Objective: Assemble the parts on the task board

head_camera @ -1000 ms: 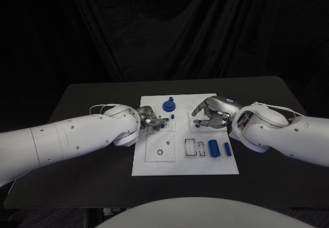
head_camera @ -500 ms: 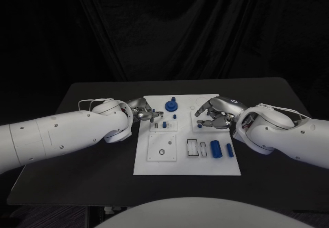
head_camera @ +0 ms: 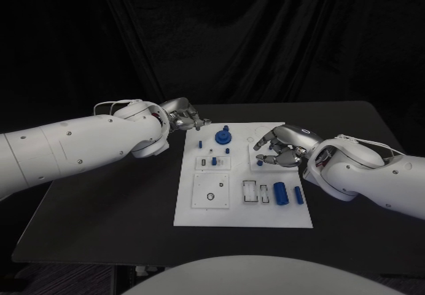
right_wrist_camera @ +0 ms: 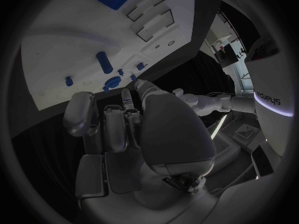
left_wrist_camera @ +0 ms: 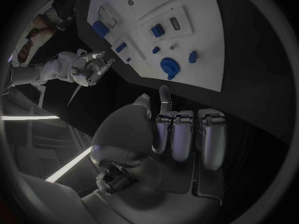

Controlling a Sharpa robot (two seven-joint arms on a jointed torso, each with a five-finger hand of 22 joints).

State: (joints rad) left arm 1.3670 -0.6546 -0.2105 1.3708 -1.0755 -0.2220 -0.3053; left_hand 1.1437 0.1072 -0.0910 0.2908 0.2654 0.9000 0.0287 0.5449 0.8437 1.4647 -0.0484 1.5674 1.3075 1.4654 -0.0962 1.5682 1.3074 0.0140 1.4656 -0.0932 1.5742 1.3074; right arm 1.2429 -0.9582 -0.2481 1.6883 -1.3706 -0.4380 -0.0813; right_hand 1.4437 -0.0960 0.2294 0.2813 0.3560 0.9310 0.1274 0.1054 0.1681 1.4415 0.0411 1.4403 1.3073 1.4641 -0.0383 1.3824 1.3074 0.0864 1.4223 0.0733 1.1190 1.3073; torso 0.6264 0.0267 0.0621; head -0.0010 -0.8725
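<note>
In the head view, the white task board (head_camera: 244, 215) is lying in the middle of the black worktop (head_camera: 106, 209). A large blue knob-shaped part (head_camera: 223, 136) is standing near the board's far edge, with a small blue peg (head_camera: 201, 144) just beside it and another small blue piece (head_camera: 228, 149) in front of it. A small blue part (head_camera: 214, 161) is sitting in a raised square recess below them. Nearer the robot, a blue cylinder (head_camera: 280, 192) and a slimmer blue bar (head_camera: 298, 195) are lying side by side next to two open rectangular slots (head_camera: 255, 191), and a square plate with a dark ring (head_camera: 210, 197) is lying toward the board's left side. The left hand (head_camera: 183, 120) is hovering off the board's far left corner, fingers curled inward; whether anything is pinched there I cannot tell. The right hand (head_camera: 279, 149) is hanging over the board's right half, fingers bent down, holding nothing visible. In the left wrist view, the left hand (left_wrist_camera: 181, 134) is showing fingers (left_wrist_camera: 211, 137) folded toward the palm with nothing between them, the board (left_wrist_camera: 199, 30) lying beyond. In the right wrist view, the right hand (right_wrist_camera: 124, 129) is showing fingers (right_wrist_camera: 81, 112) curled in over the board (right_wrist_camera: 56, 59), closed on nothing, the blue knob (right_wrist_camera: 112, 81) off beyond them.
</note>
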